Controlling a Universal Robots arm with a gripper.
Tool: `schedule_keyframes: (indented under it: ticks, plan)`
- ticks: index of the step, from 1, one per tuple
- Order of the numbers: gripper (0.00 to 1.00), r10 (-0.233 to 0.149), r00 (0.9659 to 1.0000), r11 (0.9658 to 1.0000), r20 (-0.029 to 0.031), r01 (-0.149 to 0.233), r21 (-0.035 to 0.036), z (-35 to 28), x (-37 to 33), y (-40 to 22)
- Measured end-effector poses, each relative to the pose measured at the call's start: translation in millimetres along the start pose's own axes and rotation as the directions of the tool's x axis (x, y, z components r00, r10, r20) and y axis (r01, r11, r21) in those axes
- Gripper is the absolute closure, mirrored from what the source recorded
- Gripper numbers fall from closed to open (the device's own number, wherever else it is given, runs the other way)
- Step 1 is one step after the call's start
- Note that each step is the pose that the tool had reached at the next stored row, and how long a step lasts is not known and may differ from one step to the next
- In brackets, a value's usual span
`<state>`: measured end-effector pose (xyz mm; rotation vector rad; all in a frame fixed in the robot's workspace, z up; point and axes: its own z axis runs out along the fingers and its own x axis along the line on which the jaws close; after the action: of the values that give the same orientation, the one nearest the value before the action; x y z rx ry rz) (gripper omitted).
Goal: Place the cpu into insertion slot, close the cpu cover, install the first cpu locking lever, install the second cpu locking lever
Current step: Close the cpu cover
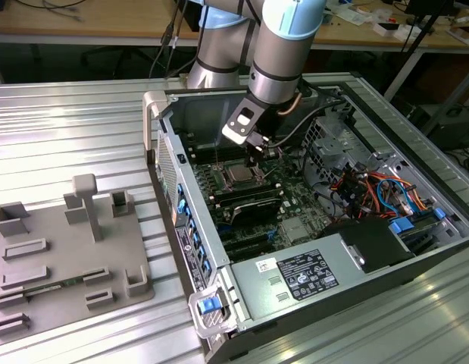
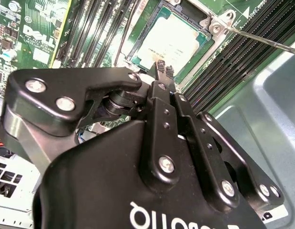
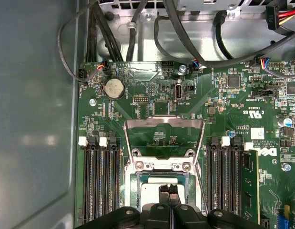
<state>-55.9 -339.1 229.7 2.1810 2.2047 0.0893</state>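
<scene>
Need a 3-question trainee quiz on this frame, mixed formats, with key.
1. True or false: the cpu cover is shut over the cpu.
2. Where is the cpu? A) lying in the insertion slot B) held between the jaws C) resting on top of the cover
3. Are the jaws of the gripper open or shut?

Key: 1 false, the cover stands flipped up; 2 A; 3 shut.
</scene>
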Motion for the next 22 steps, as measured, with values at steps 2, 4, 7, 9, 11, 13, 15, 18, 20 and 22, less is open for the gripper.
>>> schedule_keyframes:
  ticks: [2, 4, 7, 9, 11, 13, 15, 18, 20, 22]
  plan:
    - [0.89, 0.0, 1.0, 1.0, 0.0001, 0.0, 0.0, 0.0, 0.0, 0.1]
    - [0.89, 0.0, 1.0, 1.0, 0.0, 0.0, 0.0, -2.9, 0.1, 0.3]
    - [0.89, 0.0, 1.0, 1.0, -0.0001, 0.0, -0.0001, -7.7, 0.1, 1.0]
    - [0.89, 0.0, 1.0, 1.0, -0.0001, 0.0, -0.0001, -7.2, 0.0, 10.7]
    - [0.89, 0.0, 1.0, 1.0, 0.0001, 0.0, 0.0001, -9.7, 0.0, 13.6]
    - [0.89, 0.0, 1.0, 1.0, -0.0001, 0.0, 0.0, -14.4, 0.1, 14.1]
    - [0.89, 0.0, 1.0, 1.0, 0.0, 0.0, 0.0, -19.7, 0.1, 15.0]
    - [0.89, 0.0, 1.0, 1.0, 0.0001, 0.0, 0.0, -25.2, 0.2, 19.4]
    - [0.89, 0.0, 1.0, 1.0, 0.0, 0.0, 0.0, -26.8, 0.2, 24.2]
    - [0.89, 0.0, 1.0, 1.0, 0.0, 0.0, 0.0, -27.7, 0.1, 31.5]
